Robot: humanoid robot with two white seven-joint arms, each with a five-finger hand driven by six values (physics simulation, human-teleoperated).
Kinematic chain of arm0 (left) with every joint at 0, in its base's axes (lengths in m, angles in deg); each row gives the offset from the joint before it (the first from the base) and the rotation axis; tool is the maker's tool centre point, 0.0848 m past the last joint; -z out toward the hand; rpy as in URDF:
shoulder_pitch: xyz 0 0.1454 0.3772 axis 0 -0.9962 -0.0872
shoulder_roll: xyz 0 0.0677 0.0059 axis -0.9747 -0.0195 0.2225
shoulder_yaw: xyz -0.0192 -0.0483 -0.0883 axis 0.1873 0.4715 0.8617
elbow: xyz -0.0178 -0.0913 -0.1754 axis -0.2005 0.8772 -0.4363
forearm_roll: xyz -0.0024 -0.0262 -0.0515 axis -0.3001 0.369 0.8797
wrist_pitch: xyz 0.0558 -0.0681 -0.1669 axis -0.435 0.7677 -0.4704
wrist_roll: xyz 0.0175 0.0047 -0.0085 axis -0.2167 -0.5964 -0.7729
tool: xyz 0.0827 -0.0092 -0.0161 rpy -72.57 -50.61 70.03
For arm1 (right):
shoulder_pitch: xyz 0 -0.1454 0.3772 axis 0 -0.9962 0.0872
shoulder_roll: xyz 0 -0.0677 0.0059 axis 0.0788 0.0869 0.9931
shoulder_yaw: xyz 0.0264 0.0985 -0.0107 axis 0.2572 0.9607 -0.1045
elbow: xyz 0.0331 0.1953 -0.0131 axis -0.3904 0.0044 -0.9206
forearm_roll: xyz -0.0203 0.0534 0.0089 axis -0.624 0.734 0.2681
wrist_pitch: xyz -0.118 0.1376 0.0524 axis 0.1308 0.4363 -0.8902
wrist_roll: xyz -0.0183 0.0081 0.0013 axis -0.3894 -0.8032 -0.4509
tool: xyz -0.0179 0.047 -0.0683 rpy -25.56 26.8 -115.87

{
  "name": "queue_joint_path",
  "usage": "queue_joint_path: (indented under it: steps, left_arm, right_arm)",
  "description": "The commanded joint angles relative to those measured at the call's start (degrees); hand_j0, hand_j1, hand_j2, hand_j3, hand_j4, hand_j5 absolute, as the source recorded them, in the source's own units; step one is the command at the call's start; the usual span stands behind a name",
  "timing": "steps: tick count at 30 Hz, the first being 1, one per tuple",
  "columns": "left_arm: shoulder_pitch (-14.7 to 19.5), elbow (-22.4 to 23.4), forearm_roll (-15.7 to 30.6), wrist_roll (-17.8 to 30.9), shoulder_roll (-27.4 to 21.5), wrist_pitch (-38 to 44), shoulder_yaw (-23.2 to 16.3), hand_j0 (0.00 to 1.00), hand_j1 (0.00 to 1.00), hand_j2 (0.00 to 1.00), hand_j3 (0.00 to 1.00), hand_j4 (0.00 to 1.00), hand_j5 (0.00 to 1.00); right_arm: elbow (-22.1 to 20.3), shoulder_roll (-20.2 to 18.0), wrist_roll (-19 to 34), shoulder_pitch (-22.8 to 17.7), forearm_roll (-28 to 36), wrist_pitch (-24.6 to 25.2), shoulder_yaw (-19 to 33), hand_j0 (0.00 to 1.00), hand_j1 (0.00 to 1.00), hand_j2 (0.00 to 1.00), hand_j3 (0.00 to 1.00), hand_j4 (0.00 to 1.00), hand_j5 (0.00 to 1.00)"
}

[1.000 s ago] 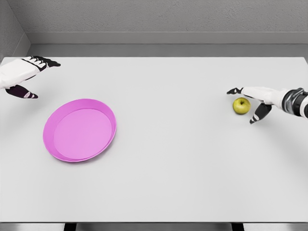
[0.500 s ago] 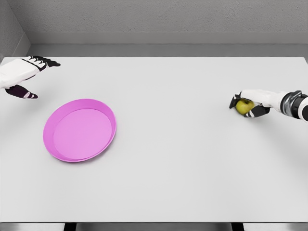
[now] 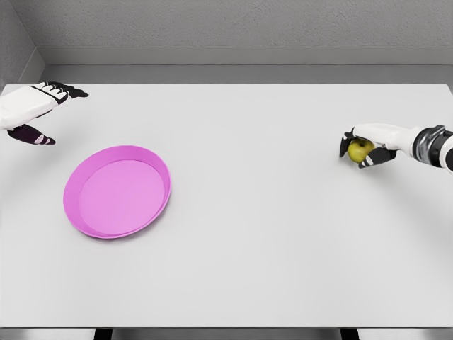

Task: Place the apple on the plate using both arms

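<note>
Head view | right hand (image 3: 368, 147) curled around the apple (image 3: 360, 149) at the surface's (image 3: 255, 212) right side | left hand (image 3: 32, 112) spread, idle beside the plate (image 3: 117, 191) | step: grasp made; next likely a lift and carry leftward

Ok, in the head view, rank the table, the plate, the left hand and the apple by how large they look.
1. Table, filling most of the frame.
2. Plate, pink.
3. Left hand, open at the left edge; partly cut off, so its full extent is unsure.
4. Apple, smallest, partly covered by the right hand grasping it.
</note>
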Motion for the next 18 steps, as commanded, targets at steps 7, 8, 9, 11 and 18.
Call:
queue_joint_path:
  steps: [7, 8, 9, 11, 18]
  left_arm:
    - [0.0, -0.01, 0.35, -0.03, -0.14, 0.02, 0.1, 1.0, 1.0, 1.0, 1.0, 1.0, 1.0]
    - [0.0, -0.01, 0.35, -0.03, -0.14, 0.02, 0.1, 1.0, 1.0, 1.0, 1.0, 1.0, 1.0]
    - [0.0, -0.01, 0.35, -0.03, -0.14, 0.02, 0.1, 1.0, 1.0, 1.0, 1.0, 1.0, 1.0]
    - [0.09, -0.01, 0.35, -0.03, -0.14, 0.02, 0.1, 1.0, 1.0, 1.0, 1.0, 1.0, 1.0]
    - [0.09, 0.08, 0.44, -0.03, -0.14, 0.02, 0.1, 1.0, 1.0, 1.0, 1.0, 1.0, 1.0]
  right_arm:
    - [-8.29, -0.14, -0.03, 0.0, 0.05, -0.69, -0.05, 0.43, 0.43, 0.43, 0.43, 0.43, 0.43]
    - [-9.0, -0.06, -0.12, -0.09, 0.05, -1.39, -0.05, 0.43, 0.43, 0.43, 0.43, 0.43, 0.43]
    - [-9.35, -0.14, -0.03, -0.09, 0.05, -2.27, -0.05, 0.43, 0.43, 0.43, 0.43, 0.43, 0.43]
    - [-10.14, -0.05, -0.12, -0.09, 0.05, -4.2, -0.13, 0.43, 0.43, 0.43, 0.43, 0.43, 0.43]
    - [-15.5, 0.38, -0.12, -0.09, 0.05, -12.02, -3.12, 0.43, 0.43, 0.43, 0.43, 0.43, 0.43]
